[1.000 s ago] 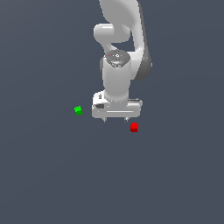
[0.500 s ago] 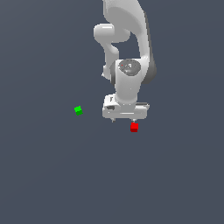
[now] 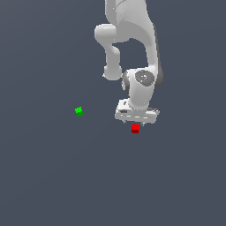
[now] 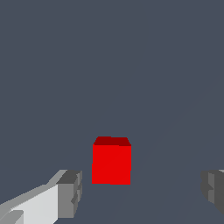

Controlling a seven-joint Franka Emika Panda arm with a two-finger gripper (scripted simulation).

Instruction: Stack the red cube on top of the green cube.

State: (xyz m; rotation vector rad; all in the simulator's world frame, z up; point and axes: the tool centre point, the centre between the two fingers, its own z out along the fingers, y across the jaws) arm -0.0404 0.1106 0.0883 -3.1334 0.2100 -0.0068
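Note:
The red cube (image 3: pixel 135 128) lies on the dark grey floor, just under the white gripper (image 3: pixel 136 121) in the exterior view. In the wrist view the red cube (image 4: pixel 111 162) sits between the two grey fingertips (image 4: pixel 70 192), nearer one of them and touching neither. The gripper (image 4: pixel 142 192) is open and empty, with its jaws wide apart. The green cube (image 3: pixel 79 111) lies apart on the floor, toward the exterior view's left of the gripper. It does not show in the wrist view.
The white arm (image 3: pixel 132 39) rises behind the gripper at the exterior view's top. The plain dark grey floor (image 3: pixel 53 176) spreads all around, and nothing else shows on it.
The gripper has moved toward the exterior view's right and lower, from between the two cubes to directly above the red cube. Neither cube has moved.

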